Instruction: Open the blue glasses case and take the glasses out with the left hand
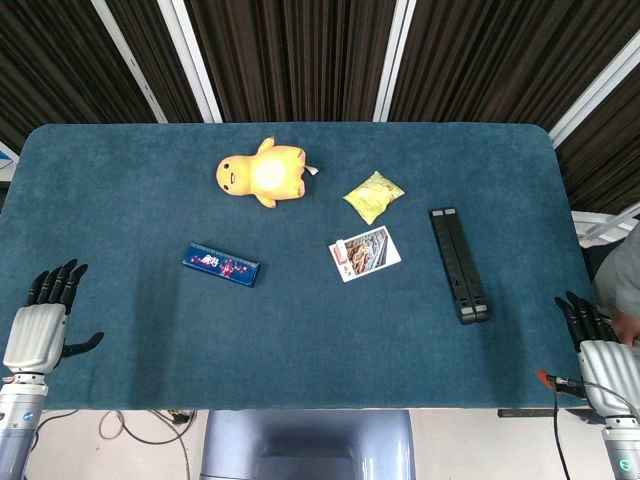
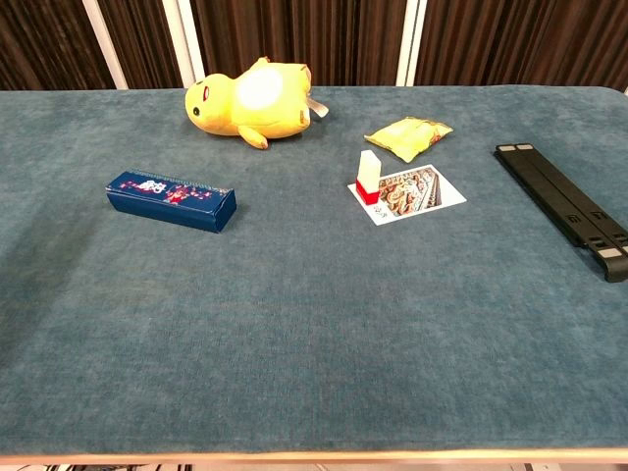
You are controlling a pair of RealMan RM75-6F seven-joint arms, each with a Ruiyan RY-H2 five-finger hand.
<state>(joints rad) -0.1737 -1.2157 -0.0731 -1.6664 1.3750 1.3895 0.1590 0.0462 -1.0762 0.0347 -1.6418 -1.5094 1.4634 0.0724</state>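
Observation:
The blue glasses case (image 1: pixel 221 264) lies closed on the left-centre of the table, a long dark blue box with a printed lid; the chest view shows the blue glasses case (image 2: pixel 172 200) closed too. No glasses are visible. My left hand (image 1: pixel 45 318) hovers over the table's front left corner, fingers extended and apart, holding nothing, well to the left of the case. At the front right edge hovers my right hand (image 1: pixel 596 345), fingers spread and empty. Neither hand appears in the chest view.
A yellow plush toy (image 1: pixel 263 172) lies behind the case. A yellow snack bag (image 1: pixel 373 195), a picture card with a small red-and-white block (image 1: pixel 364 253) and a long black folded stand (image 1: pixel 458 264) occupy the right half. The teal tabletop (image 1: pixel 300 340) lies between hands and objects.

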